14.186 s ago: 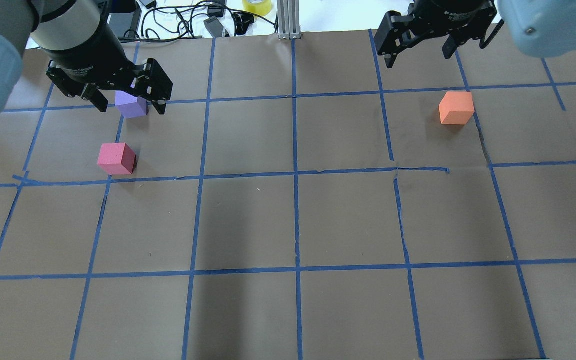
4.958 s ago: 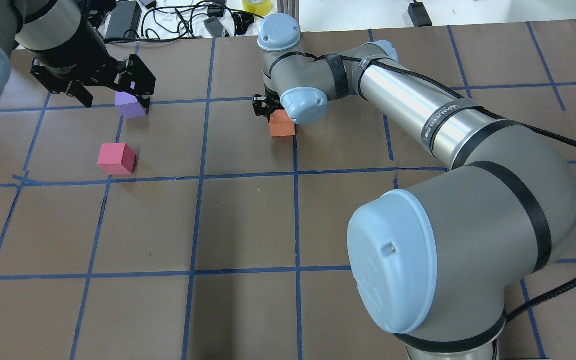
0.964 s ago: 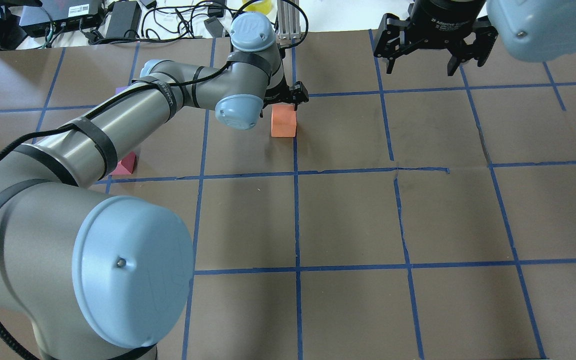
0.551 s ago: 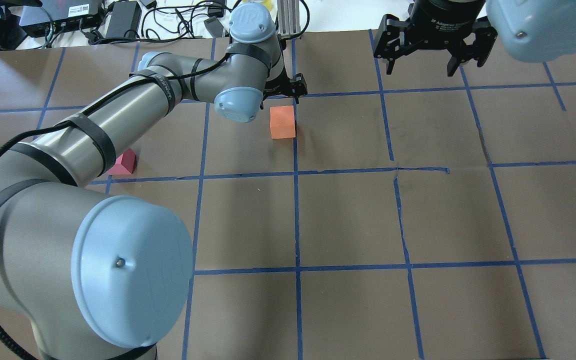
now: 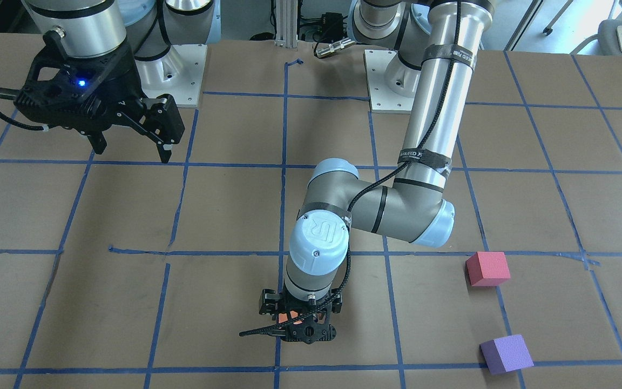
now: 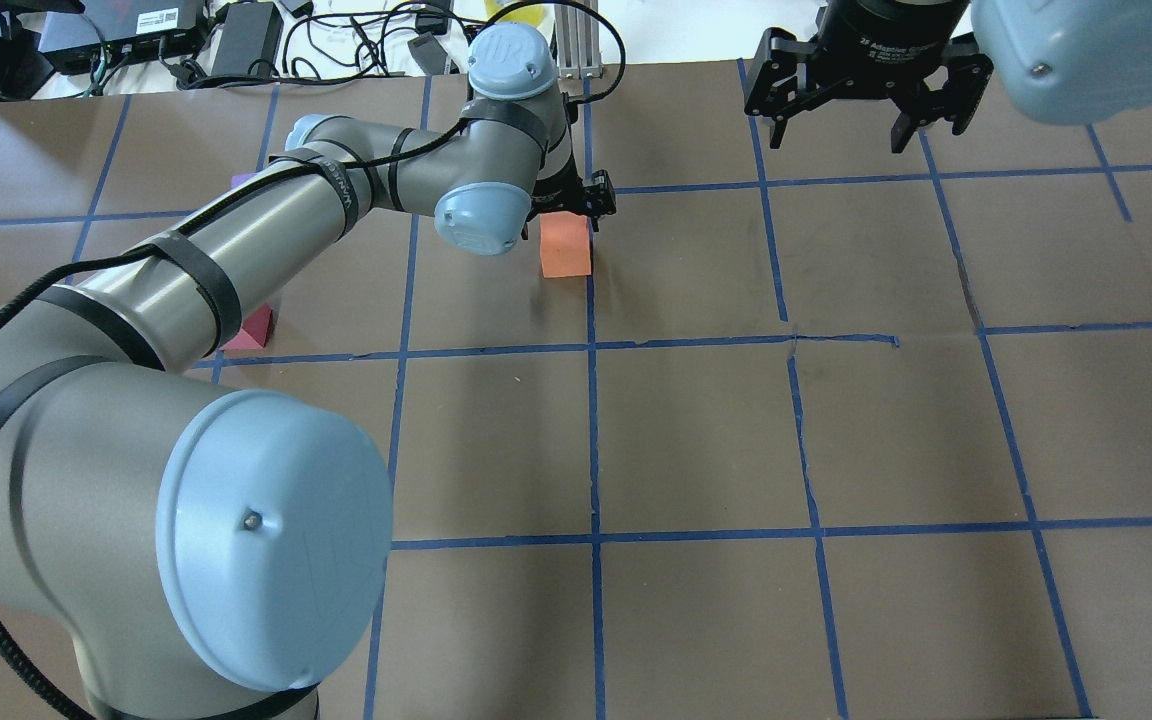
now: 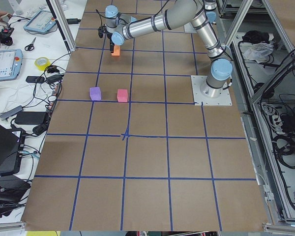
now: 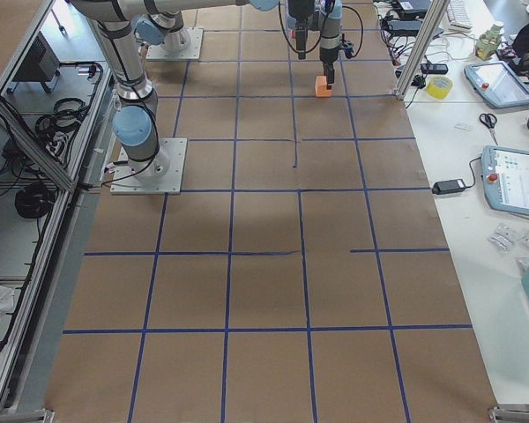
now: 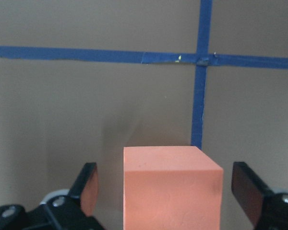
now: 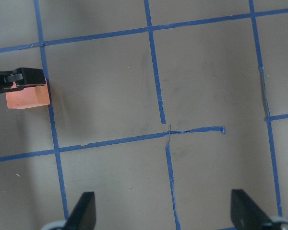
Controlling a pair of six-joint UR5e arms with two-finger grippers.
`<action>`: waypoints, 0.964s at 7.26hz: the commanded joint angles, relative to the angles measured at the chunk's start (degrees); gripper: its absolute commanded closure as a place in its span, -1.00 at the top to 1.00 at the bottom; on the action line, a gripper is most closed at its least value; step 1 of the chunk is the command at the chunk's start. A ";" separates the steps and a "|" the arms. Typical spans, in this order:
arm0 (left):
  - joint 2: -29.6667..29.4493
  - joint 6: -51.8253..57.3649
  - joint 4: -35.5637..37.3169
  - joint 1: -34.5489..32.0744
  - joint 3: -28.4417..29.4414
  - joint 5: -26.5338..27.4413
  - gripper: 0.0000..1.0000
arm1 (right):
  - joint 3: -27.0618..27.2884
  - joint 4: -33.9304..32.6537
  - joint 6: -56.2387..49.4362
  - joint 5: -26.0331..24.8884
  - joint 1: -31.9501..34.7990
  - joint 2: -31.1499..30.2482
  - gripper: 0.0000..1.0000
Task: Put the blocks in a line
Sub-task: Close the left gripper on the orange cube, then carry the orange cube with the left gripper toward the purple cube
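Observation:
The orange block (image 6: 566, 255) stands at the far middle of the table on a blue tape line. My left gripper (image 6: 566, 203) is lowered over it, open. In the left wrist view the orange block (image 9: 170, 191) sits between the two fingers (image 9: 89, 189) with a gap on each side. The pinkish-red block (image 5: 487, 268) and the purple block (image 5: 505, 354) stand apart on the robot's left side, mostly hidden by the left arm in the overhead view. My right gripper (image 6: 851, 110) is open and empty, raised above the far right of the table.
The brown paper table (image 6: 696, 440) carries a blue tape grid. Cables, power bricks and a tape roll (image 6: 511, 12) lie beyond the far edge. An aluminium post (image 6: 576, 40) stands at the far middle, just behind the left wrist.
The right arm set the orange block at the centre and drew back. The left arm reached across to it, lifted slightly half a second ago, and is down around the block again.

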 commanded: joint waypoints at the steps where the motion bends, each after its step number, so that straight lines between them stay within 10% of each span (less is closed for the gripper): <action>1: 0.07 0.37 -1.40 -0.13 -1.01 -0.62 0.33 | 0.84 -0.14 0.09 0.31 0.00 -0.11 1.00; 4: 2.08 0.37 -1.32 0.04 -0.59 -1.68 -0.91 | 1.64 -0.14 0.09 0.22 0.00 -0.29 1.00; 7: 7.88 7.98 -10.06 8.35 -0.75 -0.62 -0.98 | 1.82 -0.14 0.09 0.14 0.00 -0.29 1.00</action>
